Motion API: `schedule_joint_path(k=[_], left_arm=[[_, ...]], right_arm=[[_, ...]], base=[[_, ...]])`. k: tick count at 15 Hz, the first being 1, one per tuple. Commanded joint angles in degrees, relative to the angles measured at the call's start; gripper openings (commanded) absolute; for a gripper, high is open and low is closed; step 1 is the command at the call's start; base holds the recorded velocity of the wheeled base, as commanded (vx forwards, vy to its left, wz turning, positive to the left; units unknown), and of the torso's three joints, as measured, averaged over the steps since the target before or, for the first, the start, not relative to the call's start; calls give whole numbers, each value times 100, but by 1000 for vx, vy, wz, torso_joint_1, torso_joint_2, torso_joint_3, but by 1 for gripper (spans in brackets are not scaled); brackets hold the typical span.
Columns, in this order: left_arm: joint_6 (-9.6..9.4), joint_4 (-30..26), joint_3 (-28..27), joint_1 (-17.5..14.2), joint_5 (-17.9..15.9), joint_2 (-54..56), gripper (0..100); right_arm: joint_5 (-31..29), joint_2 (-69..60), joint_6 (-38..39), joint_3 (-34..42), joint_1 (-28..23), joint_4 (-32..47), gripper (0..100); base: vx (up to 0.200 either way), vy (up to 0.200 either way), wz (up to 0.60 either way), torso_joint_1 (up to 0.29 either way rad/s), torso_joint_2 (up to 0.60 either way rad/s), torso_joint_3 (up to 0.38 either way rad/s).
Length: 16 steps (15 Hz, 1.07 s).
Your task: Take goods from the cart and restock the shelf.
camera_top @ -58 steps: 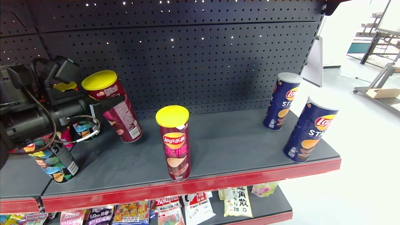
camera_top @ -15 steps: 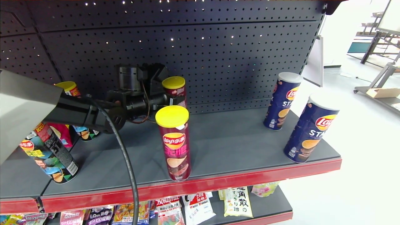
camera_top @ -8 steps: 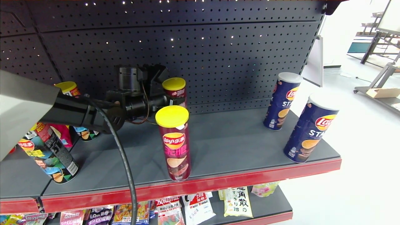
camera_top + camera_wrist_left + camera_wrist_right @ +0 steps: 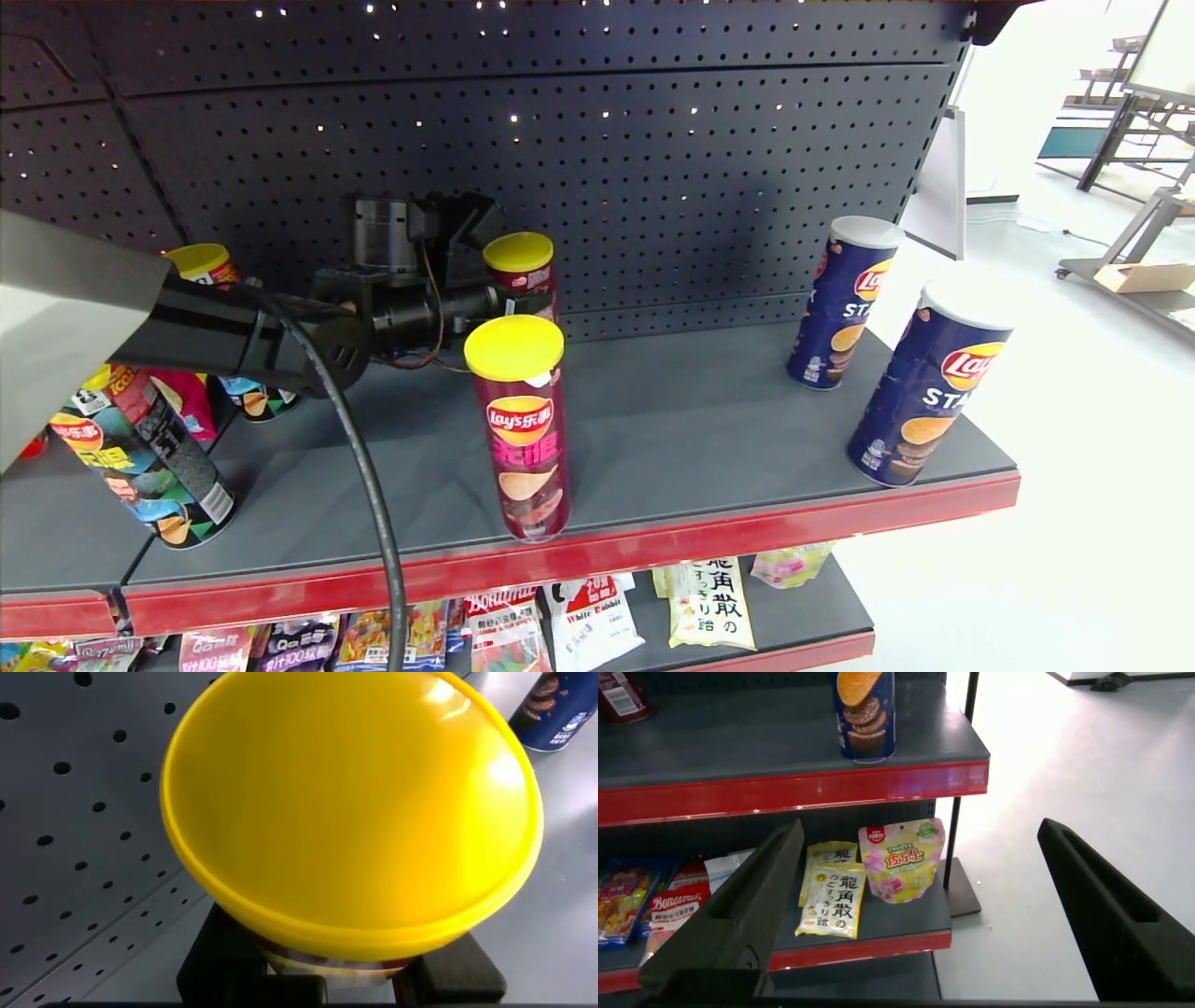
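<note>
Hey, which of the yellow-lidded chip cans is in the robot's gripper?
The rear maroon can by the pegboard, clamped in the left gripper; the front maroon can stands free at the shelf edge.

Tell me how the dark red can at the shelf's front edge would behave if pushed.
The can is tall and narrow, so it would probably tip easily. It stands by the shelf's red edge, so it might fall off.

Cardboard box [image 4: 1144, 277] far right, white floor [image 4: 1027, 579]
</note>
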<state>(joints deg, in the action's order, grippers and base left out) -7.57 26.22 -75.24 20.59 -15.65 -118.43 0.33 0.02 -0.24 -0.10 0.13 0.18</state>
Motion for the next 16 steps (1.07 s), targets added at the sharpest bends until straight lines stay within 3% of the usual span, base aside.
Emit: schedule_joint_path(k=[1, 4, 5, 11, 16], left_arm=[[-8, -12, -8, -2, 1, -13, 0], [-8, -3, -17, -2, 18, -13, 0], [-8, -3, -17, -2, 27, -13, 100], [45, -21, -26, -2, 27, 22, 100], [19, -548, 686, -231, 27, 795, 100]], right_arm=[[2, -2, -2, 1, 4, -1, 100], [2, -2, -2, 1, 4, -1, 100], [2, -2, -2, 1, 4, -1, 100], [2, -2, -2, 1, 4, -1, 100], [2, -2, -2, 1, 4, -1, 100]], base=[[0, 0, 0, 0, 0, 0], [0, 0, 0, 0, 0, 0], [0, 0, 0, 0, 0, 0], [0, 0, 0, 0, 0, 0], [0, 0, 0, 0, 0, 0]])
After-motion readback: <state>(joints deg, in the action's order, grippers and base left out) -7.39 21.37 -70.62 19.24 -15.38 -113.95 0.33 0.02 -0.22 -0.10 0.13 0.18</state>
